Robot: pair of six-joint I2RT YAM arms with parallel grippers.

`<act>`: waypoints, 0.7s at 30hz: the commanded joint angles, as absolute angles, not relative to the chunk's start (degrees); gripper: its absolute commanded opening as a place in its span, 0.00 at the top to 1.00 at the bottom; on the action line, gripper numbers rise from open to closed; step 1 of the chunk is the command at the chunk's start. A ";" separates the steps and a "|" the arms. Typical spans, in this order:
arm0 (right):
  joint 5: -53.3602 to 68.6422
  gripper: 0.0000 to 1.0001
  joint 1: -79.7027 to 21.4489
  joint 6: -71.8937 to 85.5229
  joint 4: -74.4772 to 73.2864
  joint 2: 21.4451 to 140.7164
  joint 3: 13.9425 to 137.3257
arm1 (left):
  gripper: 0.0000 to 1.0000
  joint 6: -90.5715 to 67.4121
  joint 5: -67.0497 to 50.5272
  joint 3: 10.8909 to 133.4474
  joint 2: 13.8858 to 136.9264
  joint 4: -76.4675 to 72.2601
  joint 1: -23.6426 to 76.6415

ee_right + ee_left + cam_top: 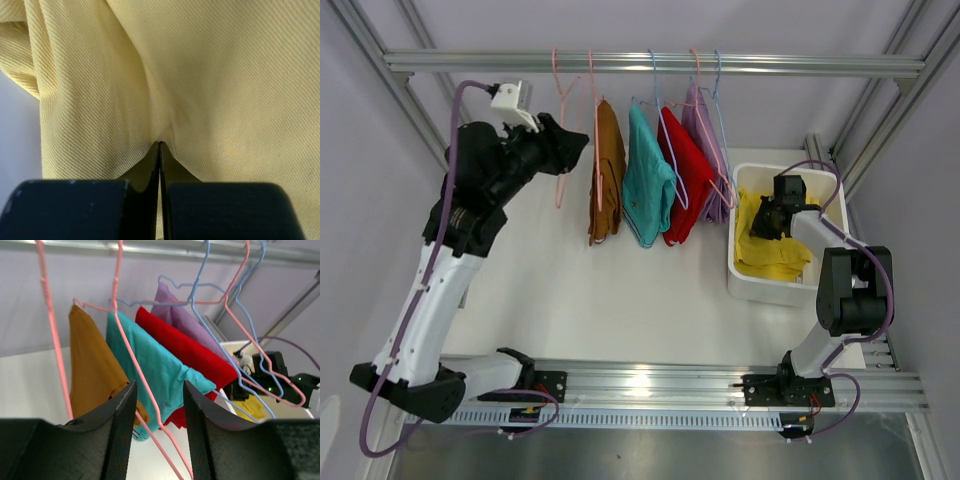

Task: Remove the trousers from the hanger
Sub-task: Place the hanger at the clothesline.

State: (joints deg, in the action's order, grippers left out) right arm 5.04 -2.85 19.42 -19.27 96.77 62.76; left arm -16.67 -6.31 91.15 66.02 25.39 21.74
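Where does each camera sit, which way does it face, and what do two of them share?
Top external: above and behind the bases, looking down at table, rail and bin; left arm and right arm show.
Left wrist: on the left arm, facing past its open left hand at brown trousers and teal trousers.
Right wrist: close against the yellow trousers, right hand shut on them.
Shared: top and left wrist both show the teal trousers.

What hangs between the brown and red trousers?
The teal trousers hang between the brown trousers and the red trousers, shown in the top and left wrist views.
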 commanded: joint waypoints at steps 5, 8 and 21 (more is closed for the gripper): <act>7.73 1.00 -4.04 19.16 -19.16 96.85 62.75 | 0.54 -18.37 -10.47 92.72 73.38 24.26 21.45; 8.08 1.00 -4.04 19.16 -18.90 97.38 62.84 | 0.54 -18.54 -10.54 92.46 75.66 23.82 21.10; 8.09 1.00 -4.13 18.98 -18.63 98.17 62.84 | 0.54 -26.09 -20.03 92.02 83.41 19.52 18.11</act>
